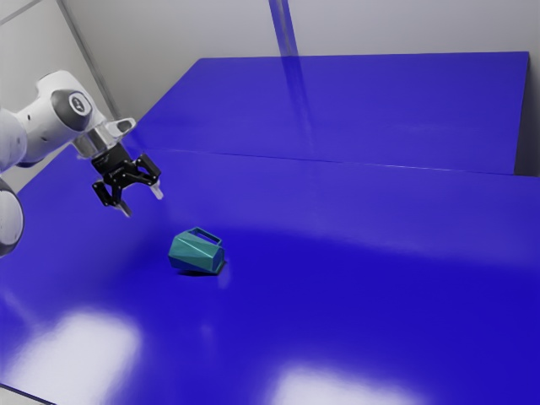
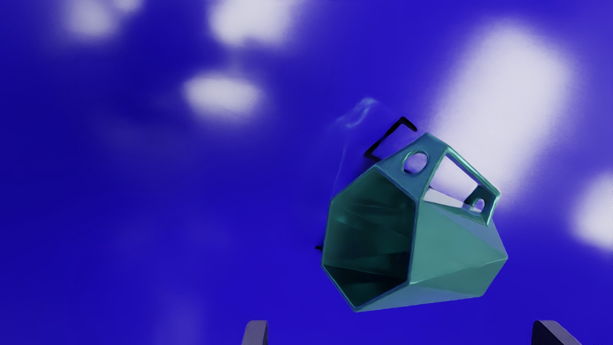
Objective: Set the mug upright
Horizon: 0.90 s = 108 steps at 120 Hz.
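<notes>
A teal faceted mug (image 1: 196,252) lies on its side on the blue table, its handle on the upper side. Up and toward the exterior view's left of it, my gripper (image 1: 143,202) hangs in the air, open and apart from the mug. In the wrist view the mug (image 2: 455,249) shows its dark open mouth and its angular handle. The two fingertips of my gripper (image 2: 400,333) stand wide apart, with nothing held between them.
The glossy blue table (image 1: 354,321) carries bright reflections. Behind it, in the exterior view, rises a blue panel (image 1: 380,110) against a grey wall (image 1: 405,25).
</notes>
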Tool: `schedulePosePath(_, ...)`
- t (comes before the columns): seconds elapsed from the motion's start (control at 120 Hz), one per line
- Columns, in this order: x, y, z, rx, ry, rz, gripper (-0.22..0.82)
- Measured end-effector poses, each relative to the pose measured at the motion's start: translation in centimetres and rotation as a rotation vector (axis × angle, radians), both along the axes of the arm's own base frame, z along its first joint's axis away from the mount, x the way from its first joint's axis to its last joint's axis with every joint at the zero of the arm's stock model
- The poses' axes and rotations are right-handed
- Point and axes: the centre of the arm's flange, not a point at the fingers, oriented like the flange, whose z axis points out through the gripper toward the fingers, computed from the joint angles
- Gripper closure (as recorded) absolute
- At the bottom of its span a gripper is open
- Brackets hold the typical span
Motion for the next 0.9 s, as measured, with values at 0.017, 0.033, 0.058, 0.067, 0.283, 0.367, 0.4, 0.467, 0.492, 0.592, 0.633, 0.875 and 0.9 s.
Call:
schedulePosePath(0.017,0.0,0.1,-0.7,-0.015,0.008,0.007,0.0)
schedulePosePath(0.033,0.0,0.1,-1.4,-0.03,0.015,0.012,0.0)
schedulePosePath(0.058,-0.1,0.0,-2.4,-0.053,0.027,0.02,0.0)
schedulePosePath(0.067,-0.1,0.0,-2.7,-0.059,0.03,0.022,0.0)
schedulePosePath(0.283,-0.6,-1.3,-7.9,-0.193,0.079,0.061,0.0)
schedulePosePath(0.367,-0.1,-1.7,-9.0,-0.222,0.076,0.07,0.0)
schedulePosePath(0.4,0.2,-1.8,-9.2,-0.23,0.07,0.072,0.0)
schedulePosePath(0.467,0.7,-2.0,-9.3,-0.241,0.054,0.078,0.0)
schedulePosePath(0.492,0.8,-2.1,-9.4,-0.246,0.048,0.08,0.0)
schedulePosePath(0.592,1.3,-2.7,-9.6,-0.264,0.03,0.087,0.0)
schedulePosePath(0.633,1.5,-3.3,-9.8,-0.276,0.026,0.083,0.0)
schedulePosePath(0.875,2.5,-5.8,-11.0,-0.324,0.011,0.079,0.15)
schedulePosePath(0.9,2.5,-5.9,-11.0,-0.324,0.01,0.08,0.22)
